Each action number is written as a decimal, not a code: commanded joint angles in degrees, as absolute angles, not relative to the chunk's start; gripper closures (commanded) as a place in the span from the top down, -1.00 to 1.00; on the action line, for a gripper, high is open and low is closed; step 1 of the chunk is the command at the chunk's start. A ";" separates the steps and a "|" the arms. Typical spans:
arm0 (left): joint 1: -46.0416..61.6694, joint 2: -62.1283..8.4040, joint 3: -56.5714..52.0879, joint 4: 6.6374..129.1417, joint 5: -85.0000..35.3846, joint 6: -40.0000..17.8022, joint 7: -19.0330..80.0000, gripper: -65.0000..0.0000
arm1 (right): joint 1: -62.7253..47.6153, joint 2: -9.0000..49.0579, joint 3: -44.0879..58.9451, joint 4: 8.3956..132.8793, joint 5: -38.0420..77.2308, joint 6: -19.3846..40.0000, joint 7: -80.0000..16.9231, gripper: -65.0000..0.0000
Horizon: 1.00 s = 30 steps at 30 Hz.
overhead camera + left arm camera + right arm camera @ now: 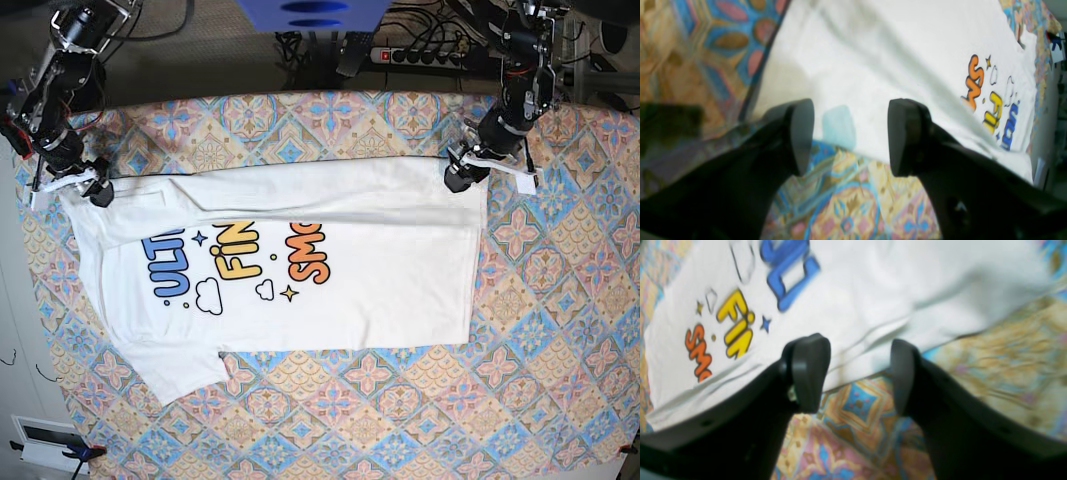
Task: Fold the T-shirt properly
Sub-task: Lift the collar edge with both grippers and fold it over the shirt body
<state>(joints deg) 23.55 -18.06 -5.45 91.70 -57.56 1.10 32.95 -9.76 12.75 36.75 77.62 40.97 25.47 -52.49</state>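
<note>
One white short-sleeved cotton T-shirt [290, 270] with blue, yellow and orange cartoon lettering, lying print-up and sideways across the desk [560, 330], which is covered in a patterned blue, orange and pink tile-print cloth. The shirt's far long edge is folded over into a plain white band above the print. One sleeve shows at the near left corner in the base view; the other is not made out.

Two arms, two end effectors. Left end effector [462, 176] sits at the shirt's far right corner in the base view. Its wrist view [850, 136] shows both dark fingers [903, 136] spread apart over the shirt's edge, nothing between them.

Right end effector [92, 188] sits at the far left corner. Wrist view [857, 373]: fingers parted, cloth edge below them, nothing clamped.

Both wrist views blurred; lettering there cut off. Whether the fingertips touch the fabric cannot be told.
</note>
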 commanded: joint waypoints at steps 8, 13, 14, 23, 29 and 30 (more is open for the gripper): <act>23.52 -18.24 -6.29 89.80 -57.89 0.48 32.22 0.05 | -9.45 13.76 37.58 75.03 41.54 25.80 -52.00 -0.04; 21.41 -17.71 -5.93 86.55 -57.98 0.48 32.22 0.05 | -7.60 13.76 37.32 71.96 41.54 25.80 -51.91 -0.04; 21.14 -17.45 -5.23 86.20 -57.98 0.48 32.31 0.05 | -7.16 13.76 37.32 71.16 41.54 25.80 -51.91 -0.04; 20.97 -14.81 -4.44 82.68 -57.54 0.40 32.31 0.05 | -5.58 13.76 37.58 70.11 32.13 25.80 -51.03 -0.04; 20.35 -14.11 -3.30 82.51 -57.54 0.31 32.22 -0.50 | -3.03 13.76 37.58 69.76 29.05 25.80 -50.33 -0.04; 19.82 -14.11 -3.30 82.51 -57.54 0.31 32.31 -0.72 | -3.03 13.76 37.58 69.05 28.70 25.80 -50.33 -0.04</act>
<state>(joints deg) 19.90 -14.26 -3.66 82.08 -57.36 0.23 31.09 -3.05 12.62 37.32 68.62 28.36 25.50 -50.61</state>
